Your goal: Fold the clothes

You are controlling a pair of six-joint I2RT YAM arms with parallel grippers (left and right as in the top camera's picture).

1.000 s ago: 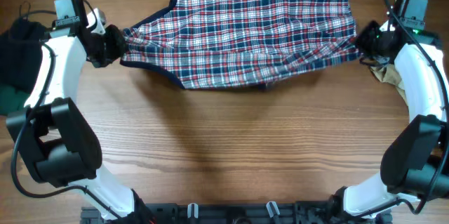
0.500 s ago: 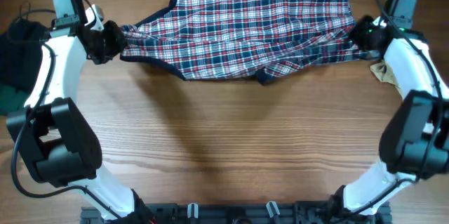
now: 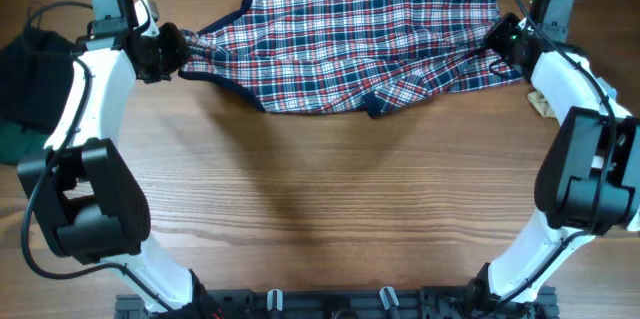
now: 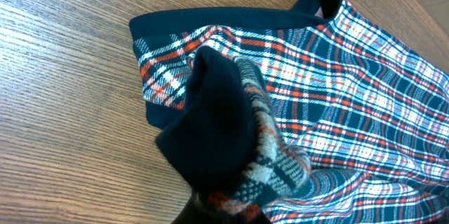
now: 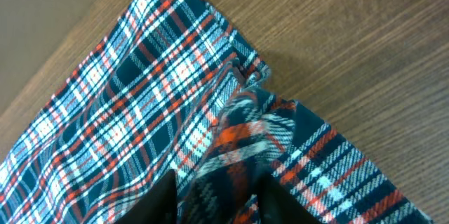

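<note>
Both arms reach to the far side of the table (image 3: 320, 209), elbows bent outward and wrists turned in toward each other. The left gripper (image 3: 168, 54) is closed tight on the left end of the plaid shirt (image 3: 350, 49). In the left wrist view, a wad of navy trim (image 4: 217, 126) and plaid bunches up right at it. The right gripper (image 3: 497, 41) is at the shirt's right end. Its dark fingers (image 5: 158, 199) stand somewhat apart with a raised fold of plaid between them. Whether they actually pinch that fold cannot be told.

The shirt lies stretched sideways between the two grippers along the far edge of the table. It is red, navy and white check, wrinkled, and doubled over on itself. Its lower edge sags to a low point near the middle, and navy trim runs along the lower left edge.

There are two arms, two grippers and one plaid shirt. A black cloth (image 3: 25, 69) with a dark green cloth (image 3: 12, 144) beside it lies at the left edge. One beige cloth (image 3: 545, 104) lies by the right arm.
</note>
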